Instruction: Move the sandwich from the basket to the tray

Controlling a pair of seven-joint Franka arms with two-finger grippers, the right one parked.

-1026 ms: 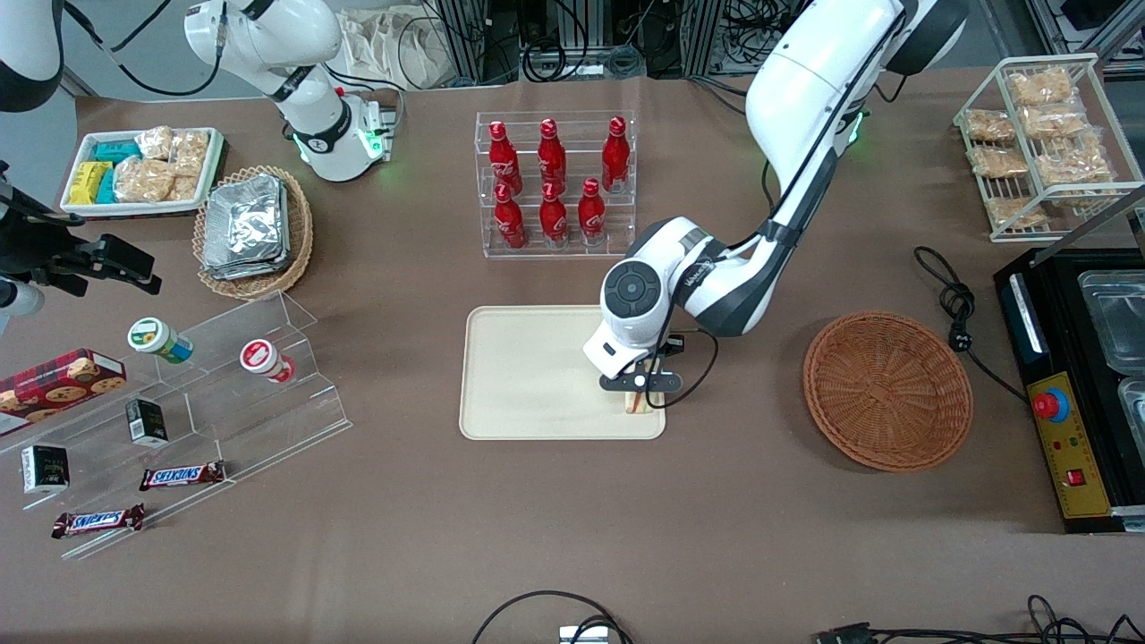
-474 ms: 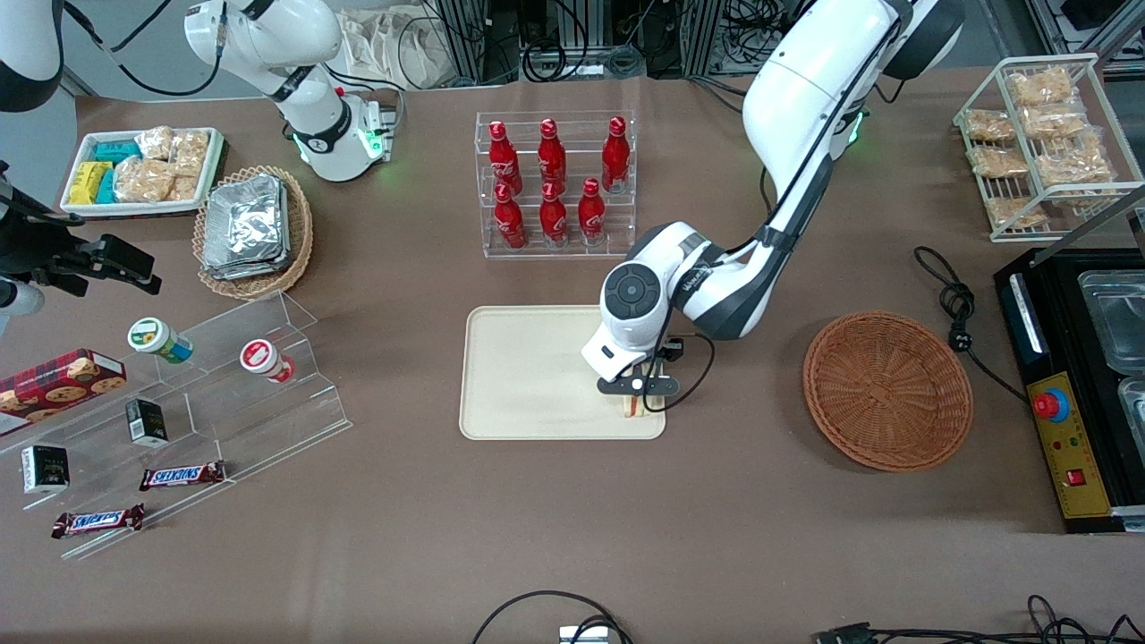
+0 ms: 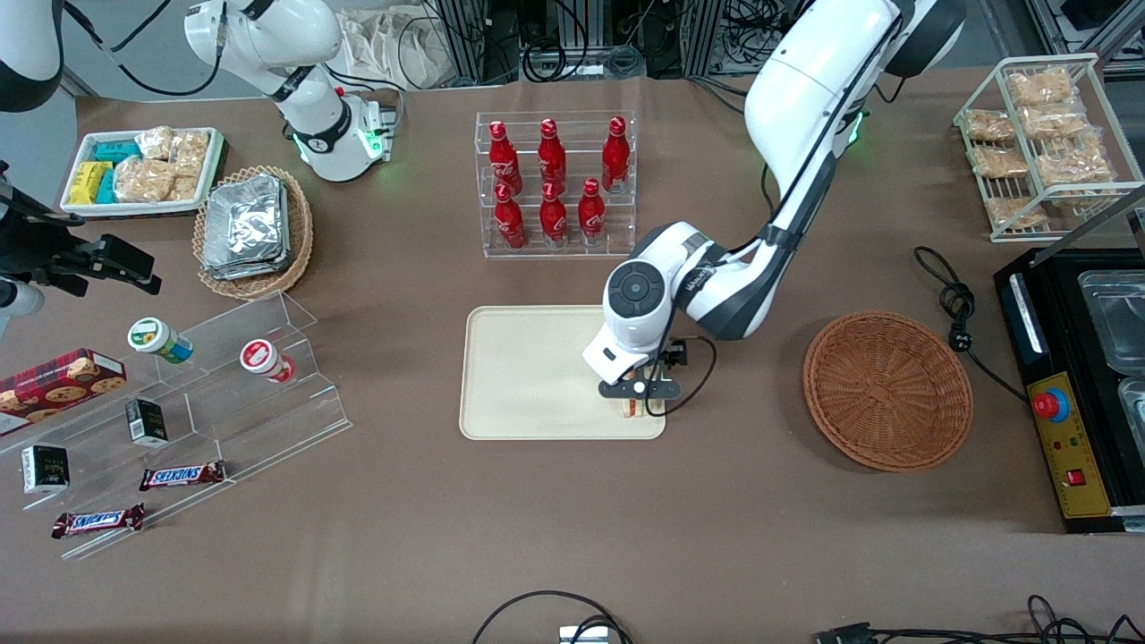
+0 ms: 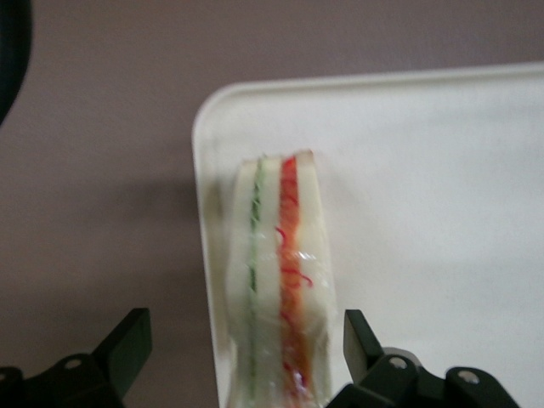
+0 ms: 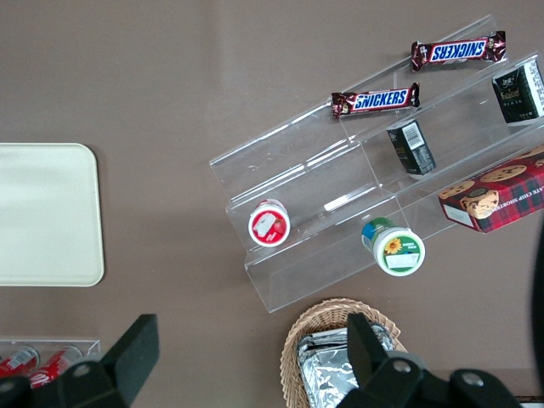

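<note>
Compared with one second ago, the gripper (image 3: pixel 639 389) has risen a little and shifted slightly toward the front camera, over the corner of the tray (image 3: pixel 528 376) that lies nearest the basket (image 3: pixel 887 390). Its fingers (image 4: pixel 361 336) are now spread wide, and they hold nothing. The sandwich (image 3: pixel 631 408) stands on its edge on the tray, close to the rim. From the front it is mostly hidden under the gripper, and only a small pale piece shows. The wrist camera shows it much better: the sandwich (image 4: pixel 280 280) has white bread layers with a green stripe and a red-orange stripe, under shiny clear wrap. One finger seems just beside the wrap, but I cannot tell if it touches. The tray (image 4: pixel 425 170) is smooth, cream plastic with a rounded corner and low rim. The basket is round, reddish-brown wicker, and it lies toward the working arm's end of the table.
</note>
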